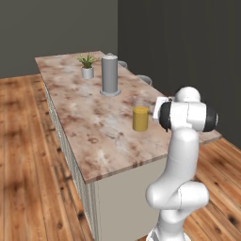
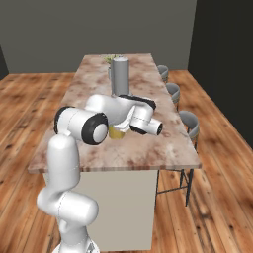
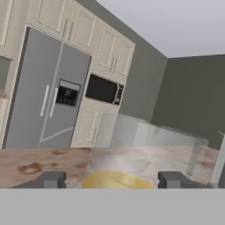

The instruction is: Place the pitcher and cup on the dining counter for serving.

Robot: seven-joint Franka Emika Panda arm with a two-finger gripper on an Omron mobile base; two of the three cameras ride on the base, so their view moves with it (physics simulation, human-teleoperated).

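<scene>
Left base view shows the pitcher [image 1: 140, 117] standing upright on the dining counter [image 1: 94, 127], towards the counter's near end, its lower part filled with amber-yellow liquid and its upper part clear. The white arm reaches in from the right, and the gripper [image 1: 157, 109] sits just beside the pitcher at about its top half. From the hand view, the two dark fingertips [image 3: 52, 179] stand apart on either side of the pitcher [image 3: 145, 149], with visible gaps between each tip and the glass, so the jaws are open around it and not clamped. Farther along the counter stands a tall grey metal cylinder [image 1: 109, 75] with a lid, and beyond that a small potted plant [image 1: 87, 67] in a white pot. Round grey stools [image 2: 189, 123] line the far side of the counter. Behind the pitcher in the hand view are a steel fridge [image 3: 46, 94], a built-in microwave [image 3: 103, 89] and pale cabinets [image 3: 112, 55].
</scene>
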